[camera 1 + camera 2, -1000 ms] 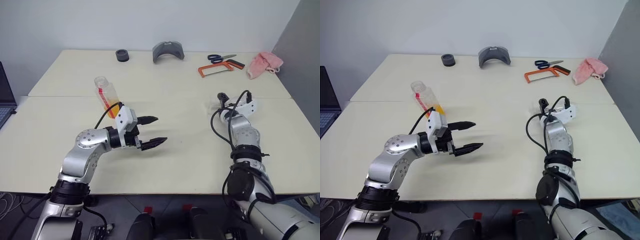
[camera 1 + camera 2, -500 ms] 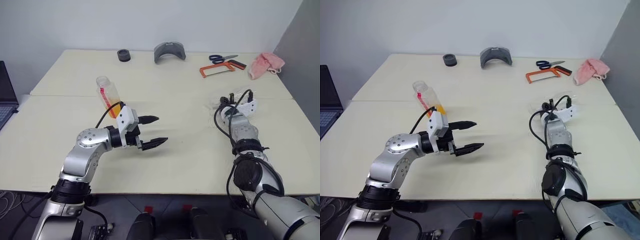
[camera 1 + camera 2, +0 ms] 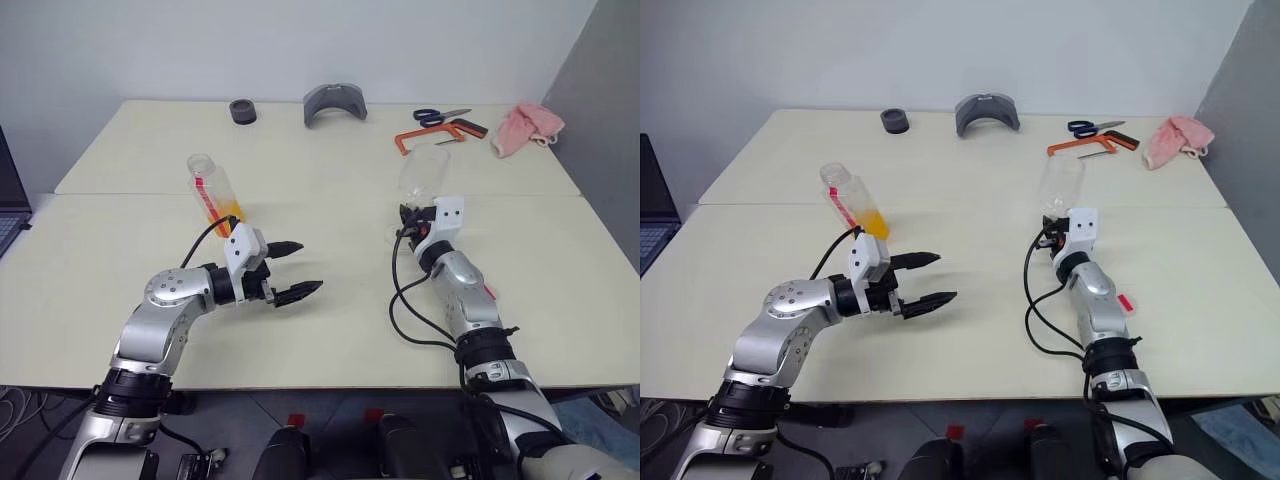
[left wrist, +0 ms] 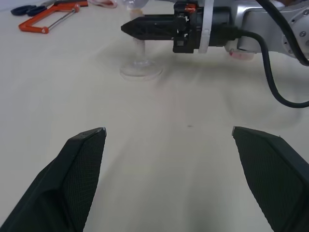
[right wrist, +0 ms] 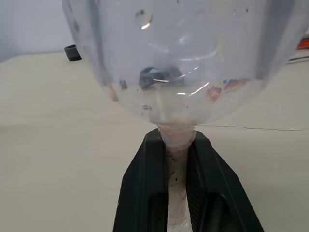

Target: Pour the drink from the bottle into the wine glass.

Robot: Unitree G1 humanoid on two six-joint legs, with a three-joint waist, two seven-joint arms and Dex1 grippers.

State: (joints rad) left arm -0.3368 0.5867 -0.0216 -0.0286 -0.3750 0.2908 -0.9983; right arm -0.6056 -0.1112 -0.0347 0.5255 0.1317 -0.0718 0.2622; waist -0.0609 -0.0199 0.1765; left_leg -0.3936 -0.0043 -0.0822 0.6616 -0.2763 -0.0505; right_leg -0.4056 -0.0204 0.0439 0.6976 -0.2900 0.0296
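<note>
The bottle stands upright on the table at the left, with orange drink in its lower part and its mouth showing no cap. My left gripper hovers open and empty just right of the bottle, with wide-spread fingers. The wine glass is upright right of centre, and its foot rests on the table. My right gripper is shut on the glass's stem, just under the empty bowl.
Along the far edge lie a black roll, a grey curved piece, scissors, an orange-framed saw and a pink cloth. A laptop sits at the left edge. A seam crosses the table.
My right arm has swung left and its wrist has rolled; its gripper has shut on the glass's stem, and the bowl now stands upright above it. The left gripper stays open, slightly lower.
</note>
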